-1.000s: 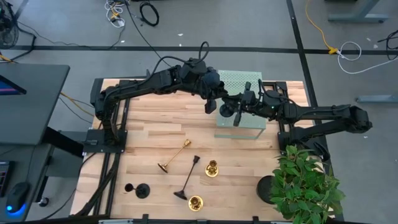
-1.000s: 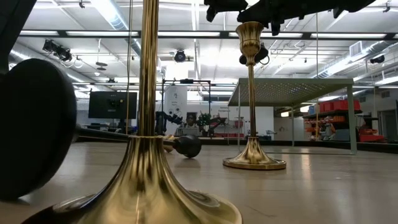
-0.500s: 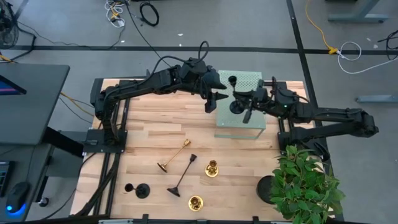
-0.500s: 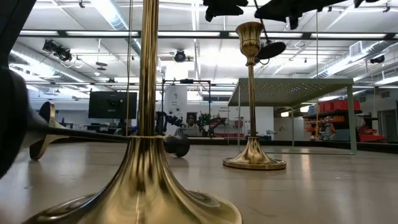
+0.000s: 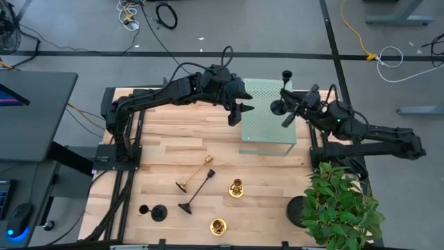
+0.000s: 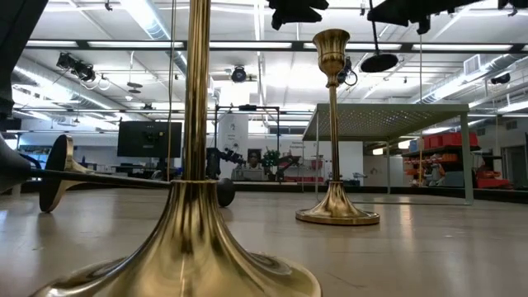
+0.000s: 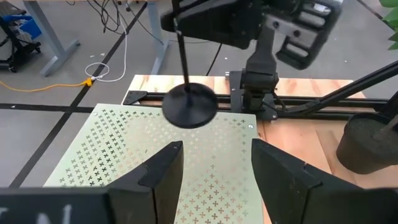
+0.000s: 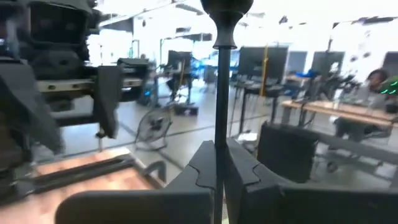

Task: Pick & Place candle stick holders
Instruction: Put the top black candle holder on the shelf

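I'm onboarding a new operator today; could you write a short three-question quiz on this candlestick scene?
1. True or false: the right gripper holds a matte black metal candlestick by its thin stem.
2. What colour is the perforated raised platform?
3. The left gripper is: A) open and empty, B) shut on a gold candlestick.

Key: 1 true; 2 pale green; 3 A.

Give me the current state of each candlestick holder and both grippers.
Left gripper: open, empty, at the perforated stand.
Right gripper: shut on black candlestick, carried above the stand.
Long gold candlestick: lying down.
Long black candlestick: lying down.
Short black candlestick: upright.
Two gold candlesticks: upright.
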`<state>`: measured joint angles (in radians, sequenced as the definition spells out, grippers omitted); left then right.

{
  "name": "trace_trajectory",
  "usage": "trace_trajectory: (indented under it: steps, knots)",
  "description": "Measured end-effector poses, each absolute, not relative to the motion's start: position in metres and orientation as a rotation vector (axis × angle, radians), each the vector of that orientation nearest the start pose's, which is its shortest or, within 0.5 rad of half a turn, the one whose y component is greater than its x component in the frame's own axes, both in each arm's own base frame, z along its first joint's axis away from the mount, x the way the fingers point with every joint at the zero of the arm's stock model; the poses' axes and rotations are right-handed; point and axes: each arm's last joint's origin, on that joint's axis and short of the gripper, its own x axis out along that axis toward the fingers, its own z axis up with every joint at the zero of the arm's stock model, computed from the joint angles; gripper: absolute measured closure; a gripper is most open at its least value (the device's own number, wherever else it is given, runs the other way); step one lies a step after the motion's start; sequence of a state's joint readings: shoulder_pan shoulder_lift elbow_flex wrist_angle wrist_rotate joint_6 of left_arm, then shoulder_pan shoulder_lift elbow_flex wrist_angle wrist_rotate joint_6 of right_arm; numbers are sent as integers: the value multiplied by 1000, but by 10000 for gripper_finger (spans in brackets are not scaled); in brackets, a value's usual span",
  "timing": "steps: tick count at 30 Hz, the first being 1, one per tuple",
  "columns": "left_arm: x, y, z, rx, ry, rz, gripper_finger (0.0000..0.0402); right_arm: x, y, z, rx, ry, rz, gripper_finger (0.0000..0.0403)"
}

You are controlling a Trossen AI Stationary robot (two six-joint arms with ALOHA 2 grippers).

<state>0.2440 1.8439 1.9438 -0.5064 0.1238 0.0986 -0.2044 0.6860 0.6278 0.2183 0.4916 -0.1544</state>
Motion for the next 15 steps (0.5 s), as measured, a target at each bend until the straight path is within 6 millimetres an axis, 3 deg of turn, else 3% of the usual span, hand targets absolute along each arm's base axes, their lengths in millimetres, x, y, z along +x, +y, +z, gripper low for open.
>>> trace_trajectory:
  steps: [6, 15]
  knots:
    - [406, 97, 403, 23, 408, 98, 211, 139, -61, 316, -144, -149, -837, 403]
    - [406, 97, 403, 25, 410, 97, 211, 130, -90, 309, -128, -172, -916, 403]
